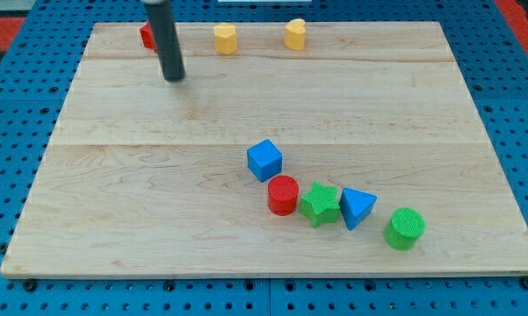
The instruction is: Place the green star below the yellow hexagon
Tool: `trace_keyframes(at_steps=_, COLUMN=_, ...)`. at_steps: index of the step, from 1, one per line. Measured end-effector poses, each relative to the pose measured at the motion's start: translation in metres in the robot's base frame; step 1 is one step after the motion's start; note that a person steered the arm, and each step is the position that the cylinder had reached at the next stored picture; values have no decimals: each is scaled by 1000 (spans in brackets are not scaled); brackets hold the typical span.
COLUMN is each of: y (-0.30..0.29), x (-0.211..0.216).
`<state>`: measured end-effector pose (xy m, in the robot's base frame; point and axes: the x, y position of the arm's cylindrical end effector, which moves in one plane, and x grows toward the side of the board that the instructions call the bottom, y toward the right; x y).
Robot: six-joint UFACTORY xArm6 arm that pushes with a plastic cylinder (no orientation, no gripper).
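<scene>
Green star: ridged, lobed top face, bright green, lying flat on the wooden board toward the view's bottom, right of centre. It sits in a loose row: red cylinder touching or just beside it on the view's left, blue triangle touching or just beside it on the view's right. Blue cube lies just above-left of the red cylinder. Green cylinder stands a little apart at the row's right end.

Two yellow blocks along the view's top edge: yellow hexagon and, to its right, a second yellow block whose shape is not clear. Both are well apart from the star.

My tip rests on the board at the upper left, below-left of the yellow hexagon, far from the star. A red block is partly hidden behind the rod; shape cannot be told.

Claw: none fitted, only the rod, touching no block.
</scene>
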<state>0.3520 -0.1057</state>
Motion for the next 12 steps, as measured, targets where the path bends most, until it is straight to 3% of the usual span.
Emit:
trace_keyframes(at_steps=1, y=125, x=66)
trace_keyframes(at_steps=2, y=205, x=126)
trace_keyframes(at_steps=3, y=248, x=205)
trace_keyframes(at_steps=4, y=276, x=225)
trace_keyframes(at_steps=5, y=258, x=226)
trace_keyframes(at_steps=6, y=265, x=207)
trace_keyframes(at_steps=7, y=338, x=196)
trace_keyframes(at_steps=8, y=402, x=245)
trace_keyframes(at_steps=9, y=396, x=266)
trace_keyframes(at_steps=11, y=275, x=260)
trace_keyframes(at_steps=12, y=244, x=250)
